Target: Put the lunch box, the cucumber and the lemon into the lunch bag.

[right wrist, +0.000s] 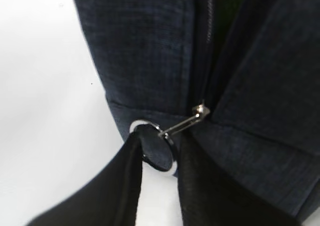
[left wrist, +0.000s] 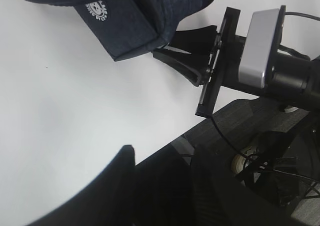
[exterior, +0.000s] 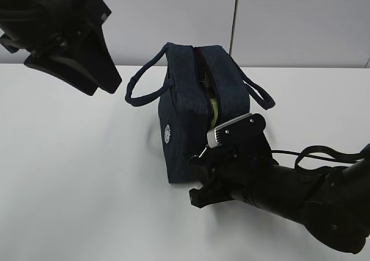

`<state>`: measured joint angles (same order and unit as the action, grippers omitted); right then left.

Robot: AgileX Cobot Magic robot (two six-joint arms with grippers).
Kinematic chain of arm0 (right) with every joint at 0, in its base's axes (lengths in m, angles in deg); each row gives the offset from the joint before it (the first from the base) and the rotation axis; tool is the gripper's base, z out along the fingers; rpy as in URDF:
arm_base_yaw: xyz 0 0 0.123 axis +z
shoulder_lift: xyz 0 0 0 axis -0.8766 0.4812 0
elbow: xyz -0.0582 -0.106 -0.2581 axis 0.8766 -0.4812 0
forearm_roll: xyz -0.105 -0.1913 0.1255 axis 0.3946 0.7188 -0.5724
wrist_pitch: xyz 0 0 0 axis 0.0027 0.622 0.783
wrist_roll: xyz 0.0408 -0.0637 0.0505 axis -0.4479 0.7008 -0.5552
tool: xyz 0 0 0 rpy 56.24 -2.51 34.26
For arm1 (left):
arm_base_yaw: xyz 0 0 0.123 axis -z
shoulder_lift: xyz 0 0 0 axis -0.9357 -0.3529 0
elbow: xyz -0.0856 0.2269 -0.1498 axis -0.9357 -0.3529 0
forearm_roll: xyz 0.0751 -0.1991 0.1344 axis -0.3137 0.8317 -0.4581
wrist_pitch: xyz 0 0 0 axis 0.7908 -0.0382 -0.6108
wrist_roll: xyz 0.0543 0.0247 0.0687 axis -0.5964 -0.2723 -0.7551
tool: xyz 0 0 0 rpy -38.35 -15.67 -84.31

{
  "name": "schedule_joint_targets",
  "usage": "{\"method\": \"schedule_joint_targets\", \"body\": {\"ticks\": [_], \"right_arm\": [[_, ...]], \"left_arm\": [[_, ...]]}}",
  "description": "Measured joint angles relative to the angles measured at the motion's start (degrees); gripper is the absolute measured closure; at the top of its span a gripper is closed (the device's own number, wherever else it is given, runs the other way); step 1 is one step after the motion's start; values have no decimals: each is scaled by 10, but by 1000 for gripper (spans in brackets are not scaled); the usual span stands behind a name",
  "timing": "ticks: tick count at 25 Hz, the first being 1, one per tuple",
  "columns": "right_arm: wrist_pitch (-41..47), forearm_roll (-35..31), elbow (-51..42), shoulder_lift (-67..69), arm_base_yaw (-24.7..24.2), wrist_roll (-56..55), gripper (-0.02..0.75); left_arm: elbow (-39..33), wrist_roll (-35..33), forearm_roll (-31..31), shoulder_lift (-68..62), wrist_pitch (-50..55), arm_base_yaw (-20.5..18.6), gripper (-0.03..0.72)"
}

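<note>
The navy lunch bag (exterior: 191,116) stands on the white table, handles out to both sides and its top zipper partly open. Something pale green (exterior: 213,106) shows through the gap; I cannot tell whether it is the lunch box, the cucumber or the lemon. At the bag's near end, my right gripper (right wrist: 160,141) is part open around the metal ring pull (right wrist: 156,148) of the zipper, one finger on each side of the ring. My left gripper (exterior: 107,83) hangs open and empty above the table, left of the bag. The left wrist view shows the bag's white logo (left wrist: 97,9).
The table's front edge and the dark robot base (left wrist: 260,146) lie close behind the right arm. A black cable (exterior: 312,152) trails along the table beside that arm. Bare white tabletop (exterior: 75,168) spreads left of the bag.
</note>
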<state>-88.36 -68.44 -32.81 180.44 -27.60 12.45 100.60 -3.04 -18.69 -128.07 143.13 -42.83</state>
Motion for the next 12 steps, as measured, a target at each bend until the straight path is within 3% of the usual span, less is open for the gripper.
{"method": "schedule_joint_targets", "body": {"ticks": [5, 12], "right_arm": [[0, 0, 0, 0, 0, 0, 663], [-1, 0, 0, 0, 0, 0, 692]], "left_arm": [[0, 0, 0, 0, -1, 0, 431], [0, 0, 0, 0, -2, 0, 432]]}}
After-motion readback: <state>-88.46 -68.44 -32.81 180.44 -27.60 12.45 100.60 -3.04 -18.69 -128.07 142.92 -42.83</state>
